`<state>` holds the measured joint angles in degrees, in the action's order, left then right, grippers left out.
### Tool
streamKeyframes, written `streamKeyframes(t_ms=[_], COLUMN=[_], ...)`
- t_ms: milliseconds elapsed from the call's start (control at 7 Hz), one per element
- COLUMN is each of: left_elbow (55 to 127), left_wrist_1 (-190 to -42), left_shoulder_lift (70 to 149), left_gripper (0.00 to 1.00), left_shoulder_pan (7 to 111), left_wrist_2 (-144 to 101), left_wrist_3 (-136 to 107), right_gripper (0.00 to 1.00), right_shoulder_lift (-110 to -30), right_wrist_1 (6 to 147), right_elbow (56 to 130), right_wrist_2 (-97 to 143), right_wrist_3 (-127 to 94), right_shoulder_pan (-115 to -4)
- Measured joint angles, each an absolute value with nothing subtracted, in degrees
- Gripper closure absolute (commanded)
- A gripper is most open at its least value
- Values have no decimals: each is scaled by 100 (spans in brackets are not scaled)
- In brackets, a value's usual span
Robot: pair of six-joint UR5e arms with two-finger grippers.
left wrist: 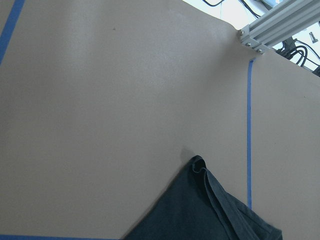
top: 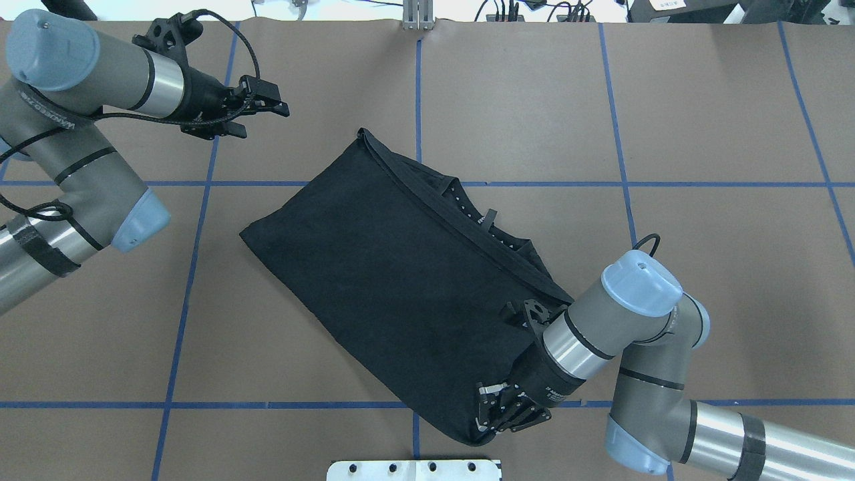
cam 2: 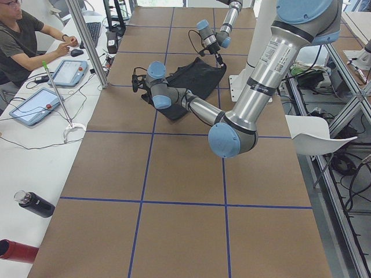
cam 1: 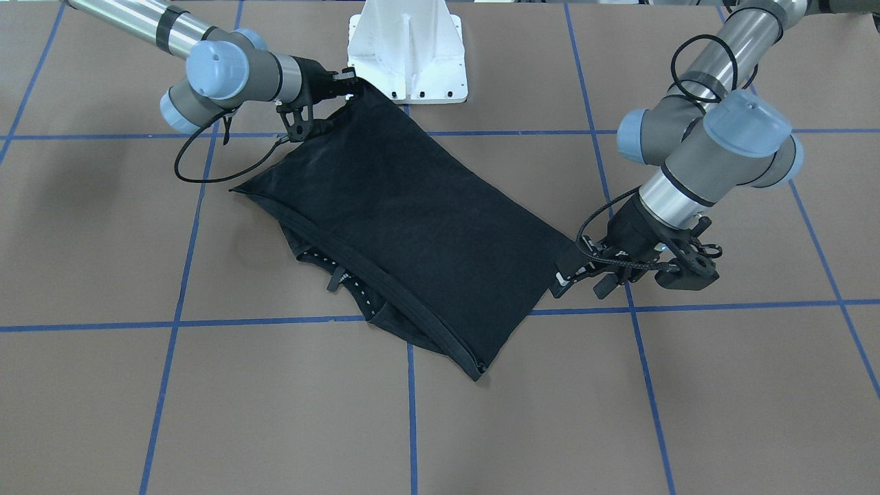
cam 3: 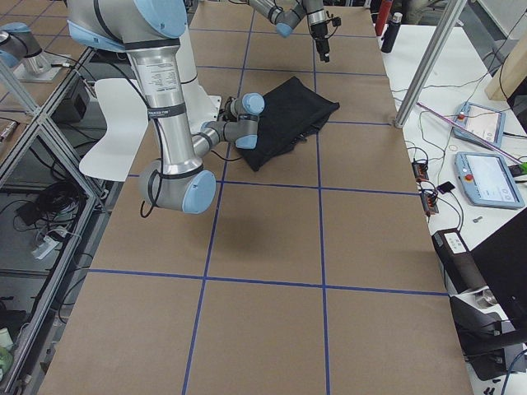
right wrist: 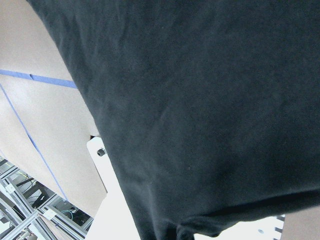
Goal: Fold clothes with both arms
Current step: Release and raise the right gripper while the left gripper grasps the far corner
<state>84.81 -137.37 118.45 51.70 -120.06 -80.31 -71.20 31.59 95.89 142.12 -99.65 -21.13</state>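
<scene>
The right claw (top: 493,409) is clamped on a corner of the black shirt (top: 374,280) at the overhead view's bottom centre, by the white base (top: 414,469). The shirt lies slantwise on the table (top: 701,100). The left claw (top: 266,120), fingers apart and empty, hangs upper left, off the cloth. It should probably take the nearest free corner so both lift evenly. Both wrists point inward, tilted downward.

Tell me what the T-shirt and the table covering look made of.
T-shirt: soft matte black knit, probably cotton; it drapes, wrinkles and shows stitched hems; table covering: smooth matte brown sheet, perhaps paper or card, lined with blue tape.
</scene>
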Motion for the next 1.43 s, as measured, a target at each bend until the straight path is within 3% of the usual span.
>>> streamKeyframes(t_ms=[429, 1000, 1429], left_elbow=[8511, 8744, 8774], left_wrist_1=[-13741, -13746, -13746], left_shoulder_lift=[11812, 11211, 10802], left_gripper=[1, 1, 1], left_shoulder_pan=[5131, 4893, 4470], left_wrist_2=[-12024, -12024, -11945], left_wrist_3=[-8017, -8030, -8185], right_gripper=[0, 0, 0], right_shoulder_lift=[-6996, -7007, -7017], right_wrist_1=[3140, 3117, 3094], right_elbow=[9744, 9786, 9764], right_wrist_2=[14175, 13921, 13828], right_wrist_3=[-10844, -10819, -10752], right_shoulder_pan=[-2274, -3736, -4175])
